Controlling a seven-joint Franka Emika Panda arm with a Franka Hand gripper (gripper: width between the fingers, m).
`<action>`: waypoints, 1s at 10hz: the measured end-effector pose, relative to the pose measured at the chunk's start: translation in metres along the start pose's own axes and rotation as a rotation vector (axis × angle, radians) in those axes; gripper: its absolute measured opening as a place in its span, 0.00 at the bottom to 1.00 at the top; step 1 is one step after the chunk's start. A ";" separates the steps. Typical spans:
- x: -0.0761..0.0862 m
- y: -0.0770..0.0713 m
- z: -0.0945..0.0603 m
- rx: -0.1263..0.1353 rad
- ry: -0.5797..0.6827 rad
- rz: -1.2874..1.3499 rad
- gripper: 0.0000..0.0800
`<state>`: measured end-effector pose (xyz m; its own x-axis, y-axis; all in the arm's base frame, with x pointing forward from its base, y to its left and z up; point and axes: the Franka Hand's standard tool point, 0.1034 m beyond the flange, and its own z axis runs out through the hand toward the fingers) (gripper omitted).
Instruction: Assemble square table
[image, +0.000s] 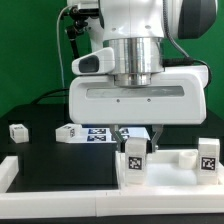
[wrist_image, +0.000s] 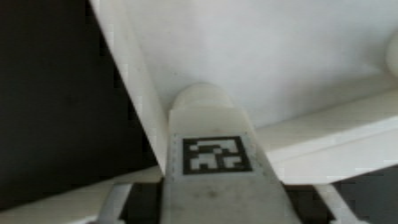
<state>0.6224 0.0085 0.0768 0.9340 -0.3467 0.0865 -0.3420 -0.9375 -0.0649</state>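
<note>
My gripper (image: 135, 137) is shut on a white block leg (image: 134, 160), held upright with its tag facing the camera. In the wrist view the gripper (wrist_image: 199, 200) has the leg (wrist_image: 214, 140) between its fingers (wrist_image: 121, 203), with the leg's tip pointing down at the white square slab (wrist_image: 267, 50). The slab's raised rim (wrist_image: 329, 125) runs beside the tip. The slab (image: 172, 158) lies below the gripper. A second tagged leg (image: 208, 155) stands upright at its end on the exterior view's right. Two more legs (image: 17, 130) (image: 68, 133) lie on the dark table at the left.
The marker board (image: 100, 135) lies behind the gripper. A long white border bar (image: 60, 178) runs along the front, with a raised end (image: 8, 170) at the exterior view's left. The dark table (wrist_image: 54, 100) shows beside the slab.
</note>
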 end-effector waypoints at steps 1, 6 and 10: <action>0.000 0.001 0.001 0.000 0.003 0.076 0.37; -0.001 0.002 0.002 0.032 -0.028 0.879 0.37; -0.001 -0.001 0.004 0.081 -0.080 1.340 0.37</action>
<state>0.6218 0.0097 0.0730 -0.1082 -0.9832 -0.1466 -0.9859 0.1251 -0.1114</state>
